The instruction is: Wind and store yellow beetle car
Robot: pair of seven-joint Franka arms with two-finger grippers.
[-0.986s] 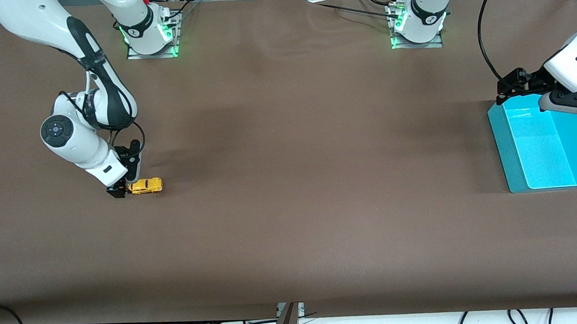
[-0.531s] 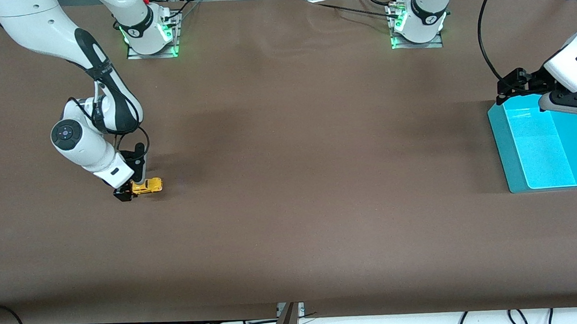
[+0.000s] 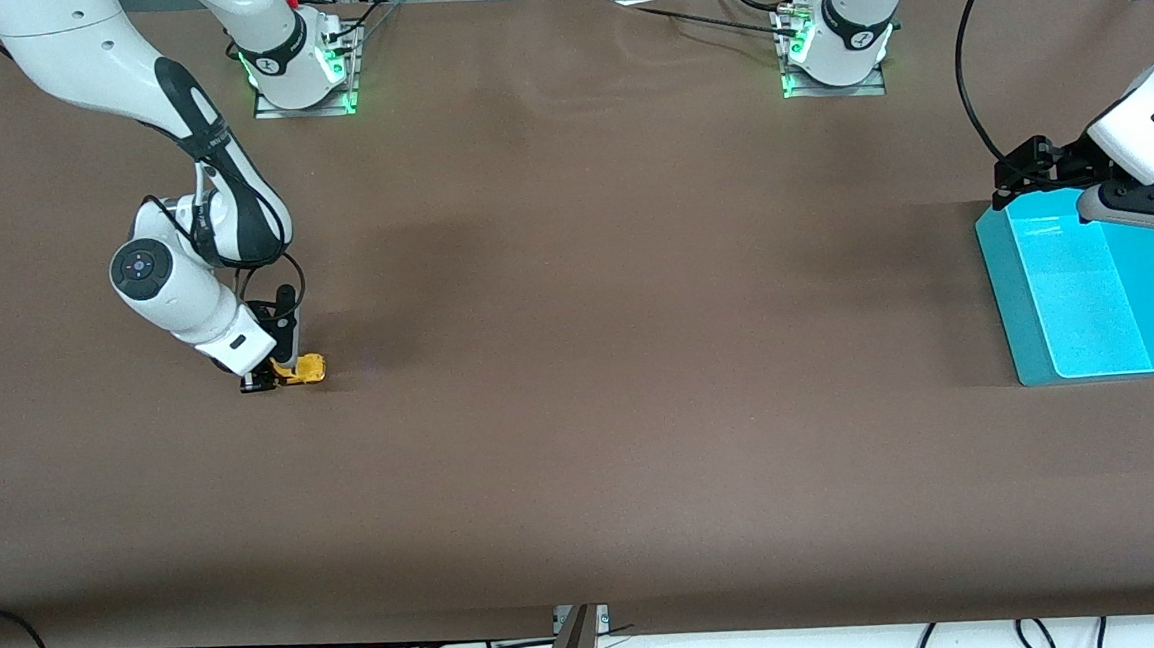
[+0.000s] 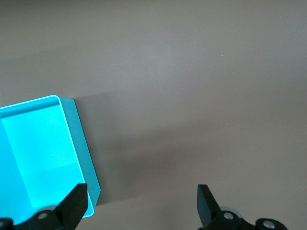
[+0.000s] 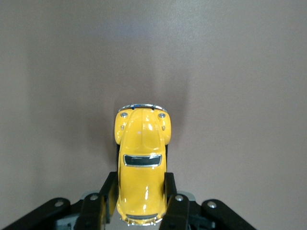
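A: Where is the yellow beetle car (image 3: 303, 369)?
B: On the table (image 3: 579, 364) toward the right arm's end, wheels down.
A: Who holds it?
B: The right gripper (image 5: 140, 203) pinches its rear sides; its long axis points straight out from the fingers.
A: The other arm?
B: The left gripper (image 4: 141, 201) waits, spread, over the blue tray (image 3: 999, 268) at the opposite end.

Lighting even and bright from overhead. Soft arm shadows across the counter (image 3: 583, 414). Mild glare inside the cyan tray (image 3: 1062, 234). Focus sharp throughout.
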